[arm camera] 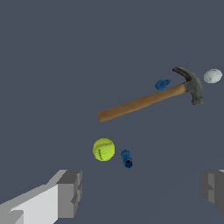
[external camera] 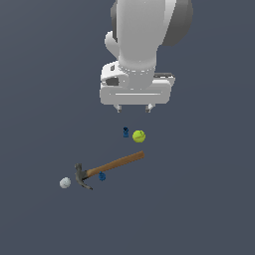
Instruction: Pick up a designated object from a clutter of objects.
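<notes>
The designated object, a tiny dark blue bolt-like piece, lies on the floor just to the exterior view's left of the yellow-green ball. In the wrist view the bolt sits close beside the ball. My gripper hangs open and empty above and slightly behind them, clear of both. In the wrist view my gripper shows its two fingers wide apart, and the bolt lies a little ahead of the gap between them.
A wooden-handled claw hammer lies nearer the camera in the exterior view, also seen in the wrist view. A brighter blue piece sits by its head. A small white ball lies just beyond the head.
</notes>
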Robot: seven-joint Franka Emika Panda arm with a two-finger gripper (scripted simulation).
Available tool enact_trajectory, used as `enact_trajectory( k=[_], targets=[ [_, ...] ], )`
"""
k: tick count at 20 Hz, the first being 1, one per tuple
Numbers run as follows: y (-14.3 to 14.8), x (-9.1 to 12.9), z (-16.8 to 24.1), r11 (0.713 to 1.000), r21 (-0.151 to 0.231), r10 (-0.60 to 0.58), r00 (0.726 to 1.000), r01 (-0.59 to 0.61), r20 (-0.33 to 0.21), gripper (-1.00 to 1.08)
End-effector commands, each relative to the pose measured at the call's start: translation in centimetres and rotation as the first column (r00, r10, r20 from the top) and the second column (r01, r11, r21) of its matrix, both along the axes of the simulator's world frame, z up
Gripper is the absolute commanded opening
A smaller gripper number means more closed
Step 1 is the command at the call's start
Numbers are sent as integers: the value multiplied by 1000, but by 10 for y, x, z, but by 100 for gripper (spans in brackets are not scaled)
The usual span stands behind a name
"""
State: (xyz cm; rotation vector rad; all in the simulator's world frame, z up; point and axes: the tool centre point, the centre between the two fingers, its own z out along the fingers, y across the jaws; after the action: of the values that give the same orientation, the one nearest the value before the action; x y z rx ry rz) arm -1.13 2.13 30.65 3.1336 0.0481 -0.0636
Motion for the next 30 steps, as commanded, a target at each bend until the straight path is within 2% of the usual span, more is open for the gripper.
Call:
enact_trajectory(
  k=[1, 10, 19, 30],
  targets=[
    [0, 0, 0, 1000, 0, 0, 1000, 0, 0, 100],
    [14, 6, 0, 998, -4, 64, 998, -64, 7, 100],
    [13, 6, -3, 998, -4, 64, 998, -63, 8, 100],
    [5, -4, -48, 999, -1, 40, 999, -40, 14, 100]
  ],
)
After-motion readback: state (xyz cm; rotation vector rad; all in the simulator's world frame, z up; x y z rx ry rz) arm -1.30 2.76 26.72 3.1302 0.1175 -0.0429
